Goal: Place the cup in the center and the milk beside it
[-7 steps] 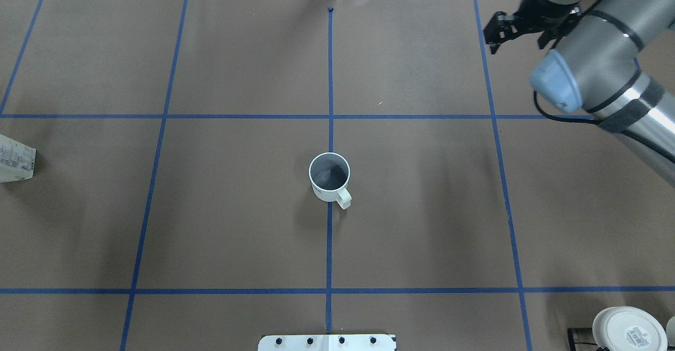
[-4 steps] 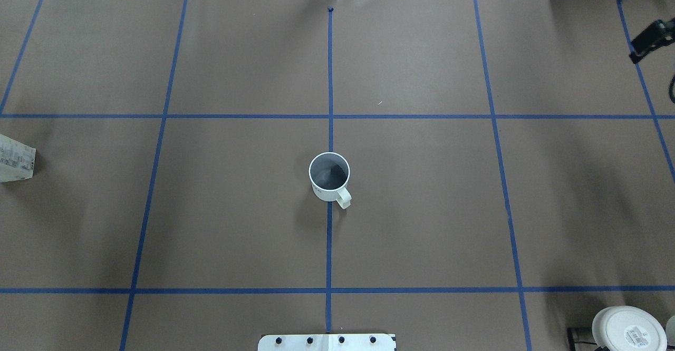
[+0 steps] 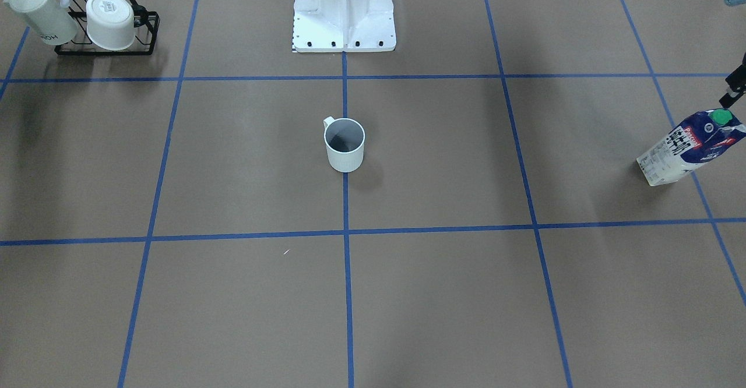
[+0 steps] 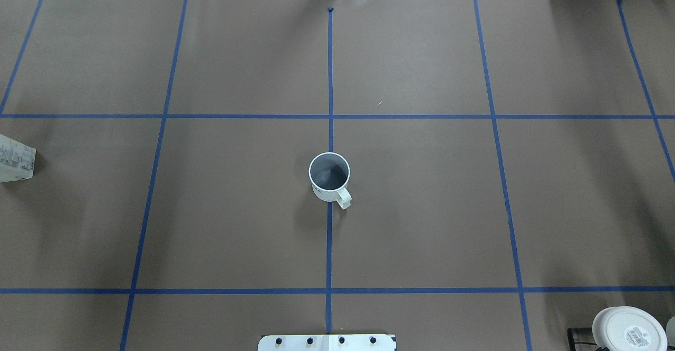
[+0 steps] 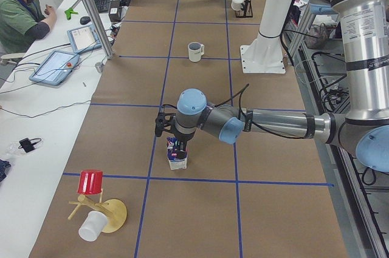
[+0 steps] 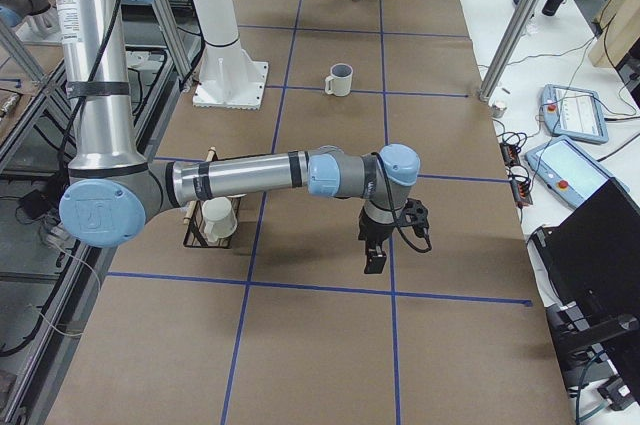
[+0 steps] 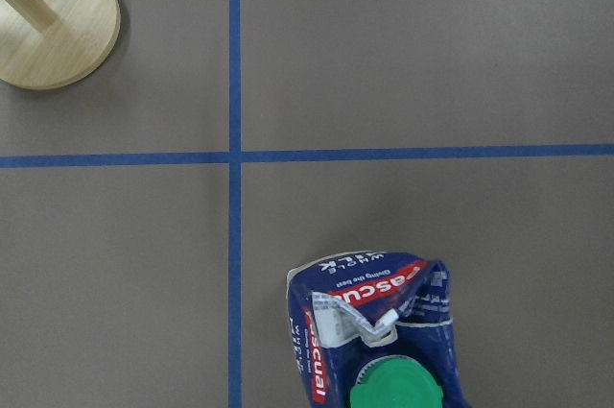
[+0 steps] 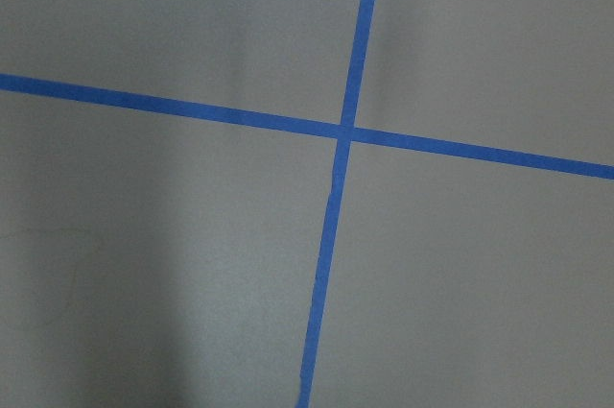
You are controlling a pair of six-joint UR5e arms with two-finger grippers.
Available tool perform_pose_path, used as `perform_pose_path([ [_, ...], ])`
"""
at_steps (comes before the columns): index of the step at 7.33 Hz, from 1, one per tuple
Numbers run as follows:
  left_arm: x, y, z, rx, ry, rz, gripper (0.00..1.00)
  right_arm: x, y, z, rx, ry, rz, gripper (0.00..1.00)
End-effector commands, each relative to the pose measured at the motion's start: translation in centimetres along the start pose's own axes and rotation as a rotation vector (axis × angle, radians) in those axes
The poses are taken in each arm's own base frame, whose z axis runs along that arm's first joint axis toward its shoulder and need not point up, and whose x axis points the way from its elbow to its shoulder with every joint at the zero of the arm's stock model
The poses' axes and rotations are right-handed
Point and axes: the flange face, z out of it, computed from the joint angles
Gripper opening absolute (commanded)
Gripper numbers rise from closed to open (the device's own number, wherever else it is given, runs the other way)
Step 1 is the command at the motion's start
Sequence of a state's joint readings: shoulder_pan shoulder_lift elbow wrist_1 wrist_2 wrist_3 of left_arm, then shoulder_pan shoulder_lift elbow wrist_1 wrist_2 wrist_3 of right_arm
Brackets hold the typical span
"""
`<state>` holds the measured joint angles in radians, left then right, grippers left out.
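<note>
The cup (image 4: 329,177) stands upright on the center (image 4: 329,240), on the vertical blue tape line between the two horizontal lines; it also shows in the front view (image 3: 344,143). The milk (image 3: 690,146) stands far off on my left side, and only its edge (image 4: 16,158) shows overhead. My left gripper (image 5: 180,144) hangs just above the milk (image 5: 177,158), whose green cap (image 7: 395,391) sits at the bottom of the left wrist view. My right gripper (image 6: 375,260) hovers over bare paper far from both. No fingers show in either wrist view, but both grippers are open.
A black rack with two other white cups (image 3: 87,21) stands near the robot's right side. A wooden mug tree with a red cup (image 5: 97,203) stands beyond the milk. The robot's white base (image 3: 344,15) is behind the cup. An operator (image 5: 21,3) sits alongside.
My right arm has swung out of the overhead view to the right. The cup and the milk's edge have not moved.
</note>
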<state>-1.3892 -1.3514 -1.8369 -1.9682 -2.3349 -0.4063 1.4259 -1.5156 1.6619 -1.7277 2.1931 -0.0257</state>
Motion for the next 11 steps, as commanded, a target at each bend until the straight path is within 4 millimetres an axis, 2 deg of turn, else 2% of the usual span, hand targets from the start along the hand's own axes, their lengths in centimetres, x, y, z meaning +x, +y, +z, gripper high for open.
perform_pose_path([
  [1, 0.8, 0.1, 1.5, -0.021, -0.001, 0.016, 0.98, 0.1, 0.1, 0.2, -0.004, -0.002, 0.002, 1.0],
  [4, 0.8, -1.2, 2.2, -0.022, 0.001, 0.014, 0.98, 0.2, 0.1, 0.4, -0.007, -0.001, 0.005, 1.0],
  [5, 1.6, -1.8, 2.3, -0.016, 0.006, -0.026, 0.98, 0.3, 0.2, 0.5, -0.011, -0.001, 0.009, 1.0],
  [6, 2.7, -2.0, 3.2, -0.02, -0.003, -0.022, 0.98, 0.3, 0.2, 0.5, -0.011, -0.001, 0.009, 1.0],
  [8, 1.2, -1.8, 5.0, -0.016, -0.015, -0.013, 0.97, 0.6, 0.2, 0.9, -0.018, -0.001, 0.016, 1.0],
  [9, 0.8, -1.7, 5.5, -0.012, -0.012, -0.007, 0.93, 0.5, 0.1, 0.8, -0.017, -0.001, 0.017, 1.0],
  [10, 0.9, -1.8, 5.4, -0.009, -0.01, -0.002, 0.76, 0.5, 0.1, 0.8, -0.017, -0.001, 0.017, 1.0],
  [11, 1.0, -1.8, 5.5, -0.007, -0.008, 0.008, 0.51, 0.6, 0.1, 0.9, -0.018, -0.001, 0.018, 1.0],
])
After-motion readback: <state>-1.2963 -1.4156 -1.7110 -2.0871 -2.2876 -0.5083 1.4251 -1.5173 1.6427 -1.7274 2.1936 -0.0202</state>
